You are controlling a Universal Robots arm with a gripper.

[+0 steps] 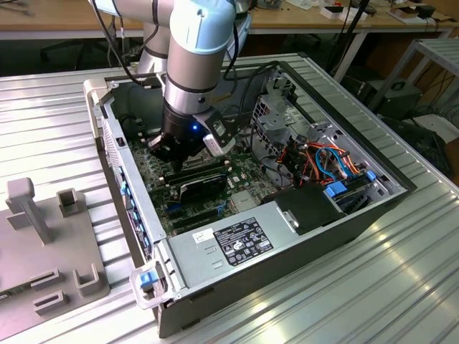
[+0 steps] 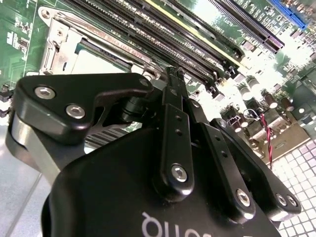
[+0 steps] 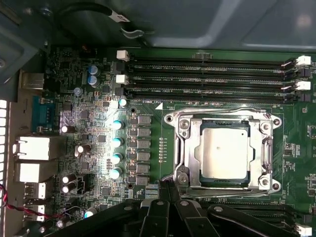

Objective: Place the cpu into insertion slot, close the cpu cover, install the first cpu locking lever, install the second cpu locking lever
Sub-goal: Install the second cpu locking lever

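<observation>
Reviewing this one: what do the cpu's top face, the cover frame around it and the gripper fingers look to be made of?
The cpu top face looks like matte silvery-grey metal, with a soft even sheen. The cpu cover looks like thin stamped metal, bright silver with glinting edges. The gripper fingers look like black anodised or painted metal, smooth, with steel screws; plastic cannot be ruled out.

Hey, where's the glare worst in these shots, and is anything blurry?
In the second wrist view, glare washes out the motherboard near the memory slots, and the close gripper looks soft. In the first wrist view, the cpu is evenly lit, with a bright patch on the capacitors. The exterior view is dim inside the computer case.
</observation>
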